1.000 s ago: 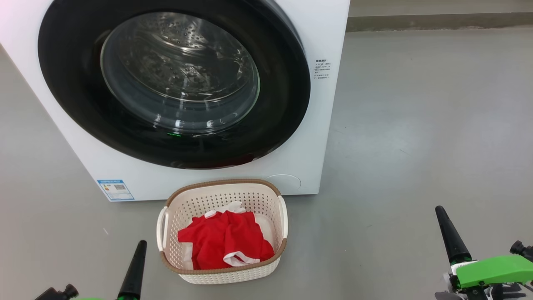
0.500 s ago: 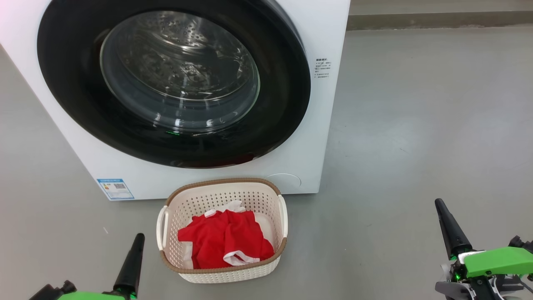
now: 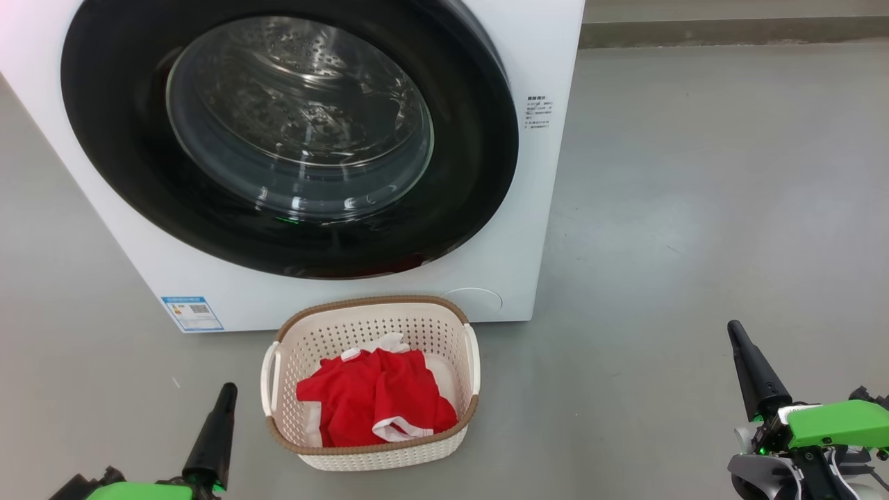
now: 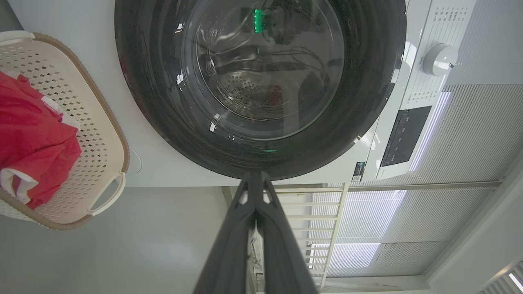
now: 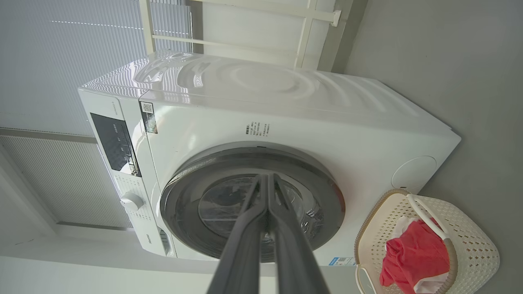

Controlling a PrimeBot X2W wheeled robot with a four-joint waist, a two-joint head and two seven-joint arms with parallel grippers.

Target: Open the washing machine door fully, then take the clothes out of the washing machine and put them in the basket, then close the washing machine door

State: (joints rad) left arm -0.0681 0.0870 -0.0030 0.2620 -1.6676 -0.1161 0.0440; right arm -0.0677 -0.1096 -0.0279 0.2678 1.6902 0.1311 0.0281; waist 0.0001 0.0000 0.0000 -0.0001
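- Head view: the washing machine door (image 3: 288,135) sits flush against the white washing machine (image 3: 236,295). The basket (image 3: 371,455) stands on the floor (image 3: 660,243) just in front of it, with the red clothes (image 3: 375,399) bunched inside, below the rim. The left hand (image 3: 226,392) is low beside the basket and the right hand (image 3: 736,337) is well off to the other side. Both are closed and hold nothing
- Risk here: the basket looks light, so a careless sweep of the left arm could probably nudge or tip it and spill the clothes
- Left wrist view: the closed fingers point at the lower black rim of the door (image 4: 261,81). Reflections and a faint reddish patch cover the glass, so I cannot tell whether the drum is truly empty. A garment left inside would make the job incomplete
- Right wrist view: the door (image 5: 327,204) looks shut from the side, but I cannot see whether the latch caught. If it did not, the door could drift open. The basket (image 5: 470,245) sits close under it, so a swinging door might strike the rim
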